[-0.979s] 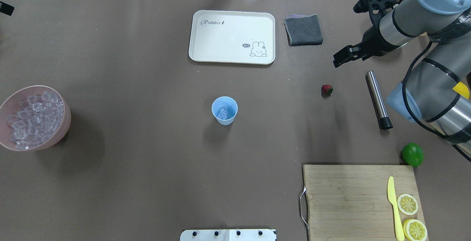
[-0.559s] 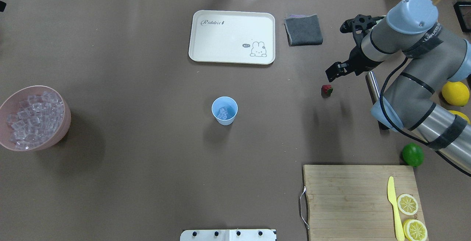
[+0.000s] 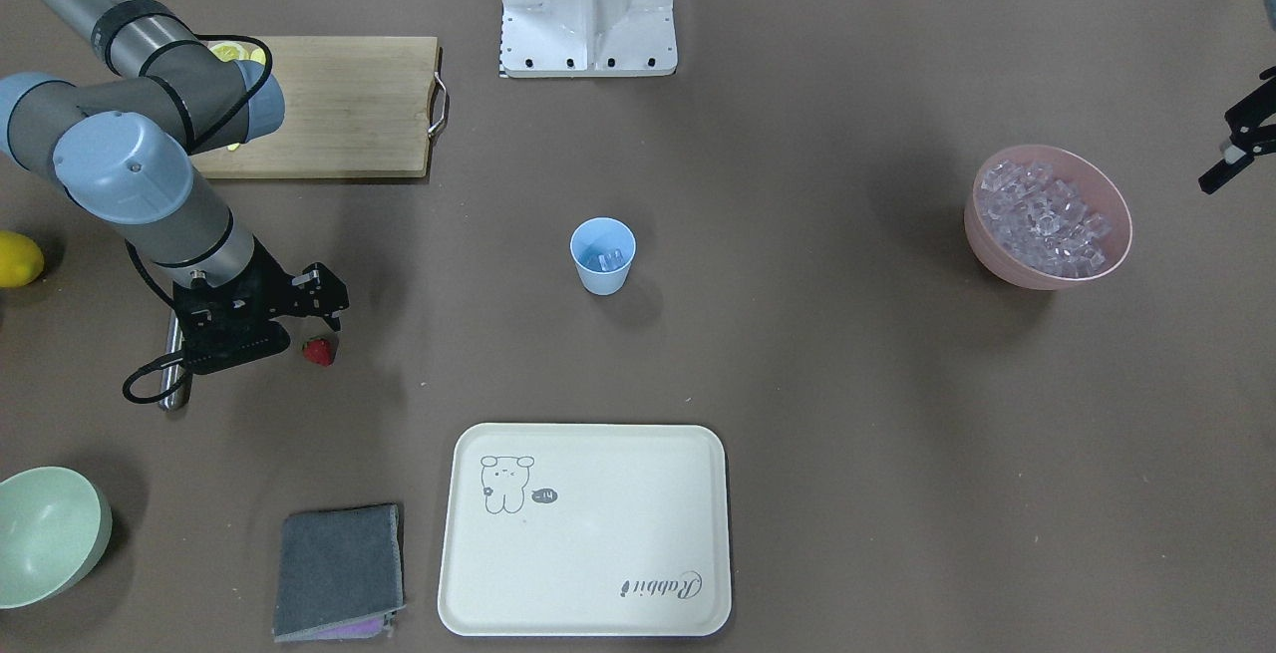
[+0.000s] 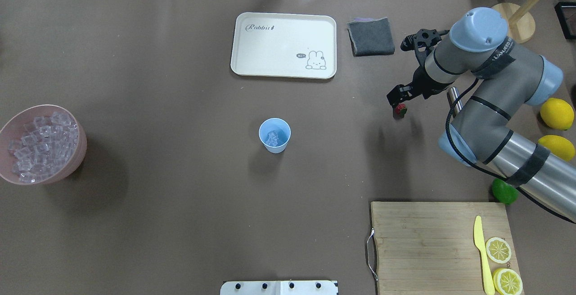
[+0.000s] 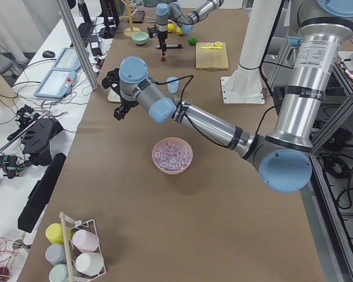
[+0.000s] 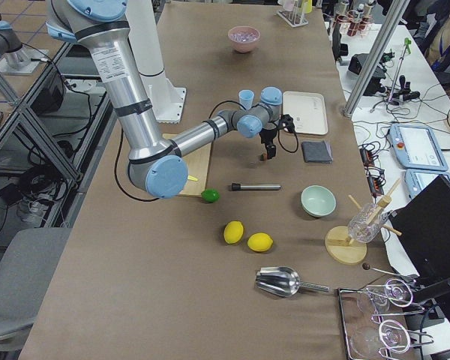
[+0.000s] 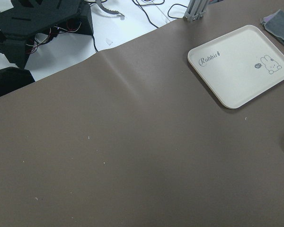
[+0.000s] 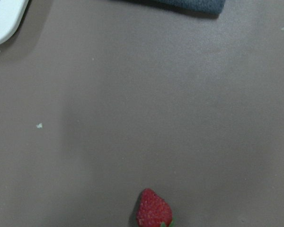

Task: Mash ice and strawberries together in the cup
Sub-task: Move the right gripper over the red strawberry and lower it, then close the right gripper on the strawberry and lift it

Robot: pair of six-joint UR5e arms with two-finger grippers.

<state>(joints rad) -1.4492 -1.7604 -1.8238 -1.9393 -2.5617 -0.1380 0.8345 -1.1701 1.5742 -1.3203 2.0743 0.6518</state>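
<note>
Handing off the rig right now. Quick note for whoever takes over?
Right gripper: just above the strawberry, which lies on the table, not gripped. Can't tell whether the jaws are open.
Left gripper: off at the table edge beyond the pink bowl, nothing seen in it. Jaws unclear.
Cup: upright mid-table with a few pieces of ice inside. More cubes fill the pink bowl.
Done: ice in cup.
Left: grasp strawberry, drop it in the cup, mash. A metal rod lies by the right arm.
</note>
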